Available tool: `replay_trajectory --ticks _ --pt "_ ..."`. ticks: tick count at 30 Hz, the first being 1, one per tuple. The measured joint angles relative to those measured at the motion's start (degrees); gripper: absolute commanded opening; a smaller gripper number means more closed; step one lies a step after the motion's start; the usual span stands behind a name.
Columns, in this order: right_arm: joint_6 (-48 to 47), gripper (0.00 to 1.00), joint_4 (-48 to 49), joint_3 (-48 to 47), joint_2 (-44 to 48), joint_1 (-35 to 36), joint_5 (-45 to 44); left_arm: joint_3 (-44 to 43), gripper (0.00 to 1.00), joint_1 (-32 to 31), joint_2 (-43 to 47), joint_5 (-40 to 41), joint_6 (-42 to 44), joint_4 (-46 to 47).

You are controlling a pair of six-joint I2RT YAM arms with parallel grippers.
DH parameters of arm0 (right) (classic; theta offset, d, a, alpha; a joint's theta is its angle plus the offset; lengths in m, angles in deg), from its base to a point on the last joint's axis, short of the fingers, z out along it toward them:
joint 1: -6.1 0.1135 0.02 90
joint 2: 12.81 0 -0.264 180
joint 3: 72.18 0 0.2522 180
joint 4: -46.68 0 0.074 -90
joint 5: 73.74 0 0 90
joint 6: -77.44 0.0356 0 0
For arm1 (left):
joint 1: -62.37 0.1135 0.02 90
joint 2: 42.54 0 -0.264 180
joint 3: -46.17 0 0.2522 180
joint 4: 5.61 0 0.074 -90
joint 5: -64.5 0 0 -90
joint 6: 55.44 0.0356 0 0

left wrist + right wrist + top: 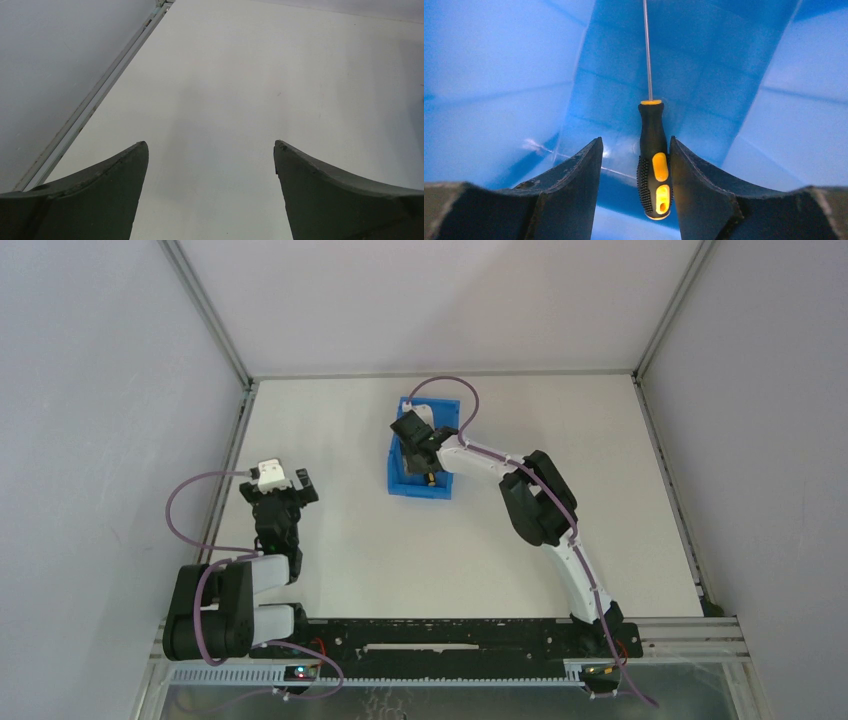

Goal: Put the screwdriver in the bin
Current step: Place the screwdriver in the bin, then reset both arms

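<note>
The screwdriver (653, 150) has a black handle with yellow-orange inserts and a thin metal shaft pointing away from me. It is inside the blue bin (499, 60), between the fingers of my right gripper (635, 140). The jaws stand open: the handle rests against the right finger, with a clear gap to the left finger. From above, the right gripper (420, 455) reaches down into the bin (405, 485), where a bit of the screwdriver (430, 478) shows. My left gripper (211, 142) is open and empty above bare table, far left of the bin (280, 485).
The bin stands at the middle back of the white table (400, 560). Grey walls and metal frame rails (235, 455) border the table on the left, back and right. The arm bases sit on the black rail (450, 635) at the near edge.
</note>
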Motion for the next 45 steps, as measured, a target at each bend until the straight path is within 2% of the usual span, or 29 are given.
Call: replay_trajectory --ticks 15,33,35,36,37,38,45 --pt "-0.50 0.60 -1.92 -0.61 7.69 1.03 -2.86 0.02 1.00 0.00 0.00 0.00 0.00 0.00" --pt "-4.22 0.58 -9.29 -13.38 18.78 3.13 -7.28 0.02 1.00 0.00 0.00 0.00 0.00 0.00" --pt "-4.57 0.63 -9.55 -13.62 20.11 3.23 -7.76 0.02 1.00 0.00 0.00 0.02 0.00 0.00" --pt "-4.70 0.74 -9.62 -13.64 20.59 3.32 -7.96 0.02 1.00 0.00 0.00 0.02 0.00 0.00" --pt "-4.87 0.93 -9.77 -13.66 21.11 3.43 -8.20 0.02 1.00 0.00 0.00 0.00 0.00 0.00" --pt "-5.44 0.99 -9.97 -13.68 21.57 3.63 -8.55 0.02 1.00 0.00 0.00 0.00 0.00 0.00" --pt "-7.04 1.00 -11.54 -13.68 23.63 4.70 -10.14 0.02 1.00 0.00 0.00 0.00 0.00 0.00"
